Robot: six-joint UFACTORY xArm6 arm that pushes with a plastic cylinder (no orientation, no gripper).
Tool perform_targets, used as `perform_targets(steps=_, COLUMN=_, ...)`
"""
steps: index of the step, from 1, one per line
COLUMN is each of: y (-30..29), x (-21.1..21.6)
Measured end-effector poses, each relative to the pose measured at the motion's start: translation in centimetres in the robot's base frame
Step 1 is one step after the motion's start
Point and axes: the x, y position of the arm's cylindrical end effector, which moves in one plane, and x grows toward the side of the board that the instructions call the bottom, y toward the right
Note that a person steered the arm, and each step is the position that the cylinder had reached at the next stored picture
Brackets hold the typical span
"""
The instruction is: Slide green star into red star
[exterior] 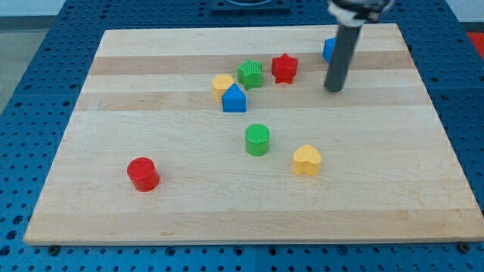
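Wooden board (151,83) on blue pegboard — green star (250,73) sits just left of red star (284,68), small gap left to close. My tip (333,88) — bare rod, no jaws — stands right of red star, wrong side for pushing.

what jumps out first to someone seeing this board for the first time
The dark rod stands out near the view's top right, my tip resting on the wooden board right of the red star and partly hiding a blue block. Next comes the cluster at top centre: green star just left of the red star, not quite touching, with a yellow block and blue block beside it.
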Motion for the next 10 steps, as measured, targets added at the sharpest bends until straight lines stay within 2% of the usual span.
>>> perform_targets(steps=1, y=-5.1, x=1.6)
perform_targets(steps=3, y=-9.6, x=-0.8)
perform_targets(steps=6, y=-17.4, x=-1.6)
perform_targets(steps=10, y=-14.8, x=-6.1)
